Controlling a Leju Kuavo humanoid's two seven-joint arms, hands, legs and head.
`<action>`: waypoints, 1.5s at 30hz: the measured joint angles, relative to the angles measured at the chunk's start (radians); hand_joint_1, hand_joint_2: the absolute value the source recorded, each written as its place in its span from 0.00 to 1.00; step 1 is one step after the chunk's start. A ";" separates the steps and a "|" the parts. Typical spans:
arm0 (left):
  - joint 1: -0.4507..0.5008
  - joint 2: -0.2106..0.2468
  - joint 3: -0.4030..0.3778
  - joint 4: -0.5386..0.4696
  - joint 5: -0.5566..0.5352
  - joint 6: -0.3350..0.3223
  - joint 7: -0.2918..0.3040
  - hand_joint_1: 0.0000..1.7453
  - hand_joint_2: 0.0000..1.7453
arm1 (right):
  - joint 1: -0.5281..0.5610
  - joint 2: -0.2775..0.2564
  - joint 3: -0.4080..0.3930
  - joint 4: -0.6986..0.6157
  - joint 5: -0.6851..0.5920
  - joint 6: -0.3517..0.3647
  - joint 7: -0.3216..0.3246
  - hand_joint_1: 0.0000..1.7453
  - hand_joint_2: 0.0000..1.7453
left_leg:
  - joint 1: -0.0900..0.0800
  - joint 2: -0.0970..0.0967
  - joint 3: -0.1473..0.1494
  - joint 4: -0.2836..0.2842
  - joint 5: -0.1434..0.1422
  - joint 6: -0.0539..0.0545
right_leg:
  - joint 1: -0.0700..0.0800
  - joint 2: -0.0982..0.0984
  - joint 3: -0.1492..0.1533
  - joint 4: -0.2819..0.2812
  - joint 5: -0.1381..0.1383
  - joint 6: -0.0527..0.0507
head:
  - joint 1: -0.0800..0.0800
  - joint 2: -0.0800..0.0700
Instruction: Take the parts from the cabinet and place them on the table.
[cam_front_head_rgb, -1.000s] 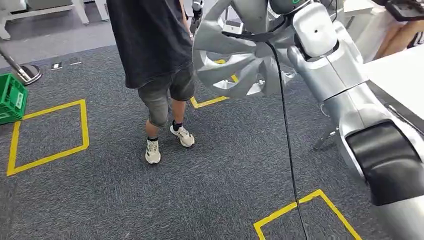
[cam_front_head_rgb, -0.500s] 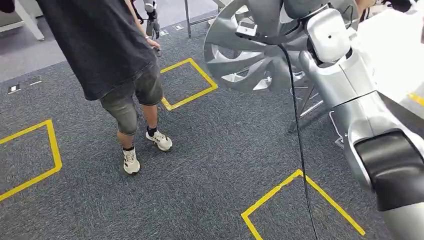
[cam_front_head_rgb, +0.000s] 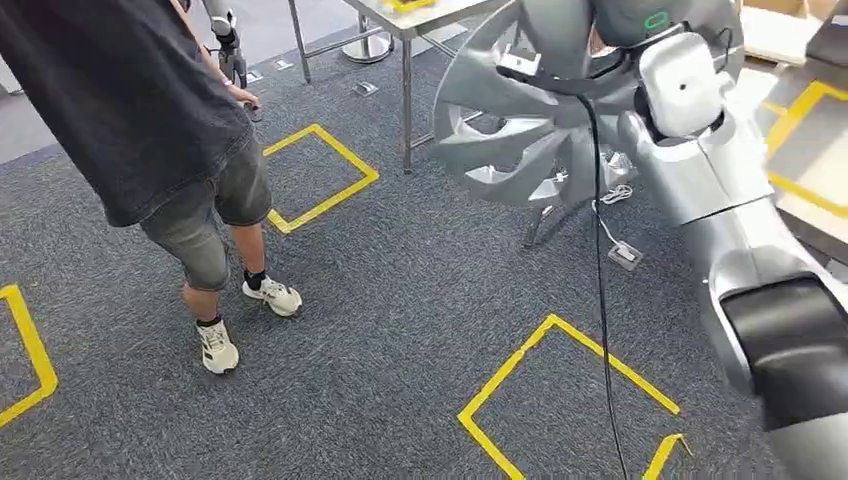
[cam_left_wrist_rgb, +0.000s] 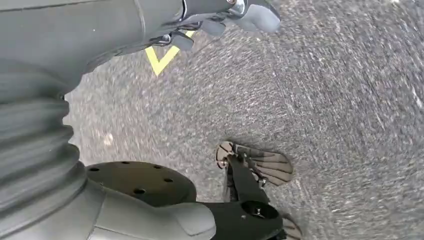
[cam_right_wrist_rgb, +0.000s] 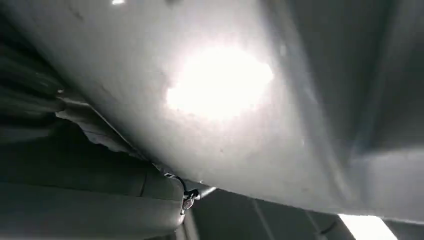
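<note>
A large silver spoked wheel cover (cam_front_head_rgb: 520, 120) hangs in front of me at the upper right of the head view. My right hand (cam_front_head_rgb: 640, 25) grips it at its rim, and the cover hides most of the fingers. Up close in the right wrist view, the cover's pale metal (cam_right_wrist_rgb: 225, 100) lies against that hand. My left hand (cam_left_wrist_rgb: 225, 20) hangs over the grey carpet with nothing in it, fingers loosely apart. A metal table (cam_front_head_rgb: 420, 15) with yellow tape stands ahead at the top, and another taped surface (cam_front_head_rgb: 800, 130) lies at the far right.
A person (cam_front_head_rgb: 150, 120) in a black shirt, grey shorts and white shoes stands close at the left. Yellow tape squares (cam_front_head_rgb: 320, 175) mark the carpet. A power strip (cam_front_head_rgb: 625, 253) and cables lie by a stand's legs under the wheel cover.
The camera has turned: the whole scene has slid, the person now sits further left in the picture and the metal table has come into view. The wheel cover stays held.
</note>
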 joint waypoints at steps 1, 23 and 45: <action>0.001 0.000 -0.001 0.000 -0.005 -0.002 -0.001 0.00 1.00 | 0.013 -0.007 -0.006 -0.008 -0.006 0.000 -0.005 1.00 1.00 | -0.001 0.017 -0.002 0.000 -0.001 0.002 | 0.000 -0.002 -0.032 0.078 -0.029 0.002 | 0.000 0.000; -0.006 0.013 -0.003 0.000 0.013 -0.027 0.020 0.00 1.00 | 0.088 0.014 -0.078 -0.083 0.037 0.023 0.026 1.00 1.00 | 0.009 -0.095 -0.007 0.019 -0.014 -0.047 | -0.007 0.099 0.103 -0.171 0.090 -0.029 | -0.018 0.000; -0.008 0.000 -0.001 0.001 0.010 0.000 0.032 0.00 1.00 | -0.072 0.140 -0.023 0.098 0.008 0.008 0.019 1.00 1.00 | 0.000 0.016 -0.060 0.125 -0.077 -0.049 | 0.008 -0.030 0.135 -0.195 0.083 -0.060 | -0.045 0.000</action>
